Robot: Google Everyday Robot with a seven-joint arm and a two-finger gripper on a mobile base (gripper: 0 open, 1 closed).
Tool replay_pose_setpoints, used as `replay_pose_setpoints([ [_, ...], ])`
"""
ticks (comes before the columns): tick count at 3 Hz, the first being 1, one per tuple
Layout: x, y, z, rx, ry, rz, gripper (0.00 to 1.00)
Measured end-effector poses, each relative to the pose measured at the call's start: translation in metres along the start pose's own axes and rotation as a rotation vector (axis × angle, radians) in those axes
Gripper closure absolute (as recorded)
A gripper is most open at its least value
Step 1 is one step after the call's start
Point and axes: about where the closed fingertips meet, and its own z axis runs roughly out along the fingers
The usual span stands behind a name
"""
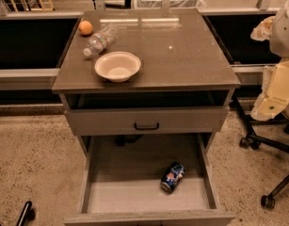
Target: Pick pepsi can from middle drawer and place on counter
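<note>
The pepsi can [172, 177] lies on its side on the pale floor of the open middle drawer [134, 197], right of centre and near the right wall. The counter [181, 55] is the glossy brown-grey top of the cabinet above it. My gripper [268, 108] hangs with the cream arm at the right edge of the view. It is beside the cabinet higher than the counter, well above and to the right of the can, and holds nothing that I can see.
On the counter's left part are a white bowl [117, 66], a clear water bottle [100, 40] lying down and an orange [85, 28]. A drawer front with a black handle [146, 125] sits above the open drawer. Chair legs with castors [266, 145] stand at the right.
</note>
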Motion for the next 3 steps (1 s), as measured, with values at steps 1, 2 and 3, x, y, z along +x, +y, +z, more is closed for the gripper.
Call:
replay_pose_setpoints([
  [1,0.01,0.013,0.054,-0.082,-0.085,-0.004,0.0],
  [2,0.029,0.057,0.143,-0.194,-0.27,0.075,0.0],
  [3,0.04,0.1,0.222,-0.263,-0.453,0.173,0.0],
])
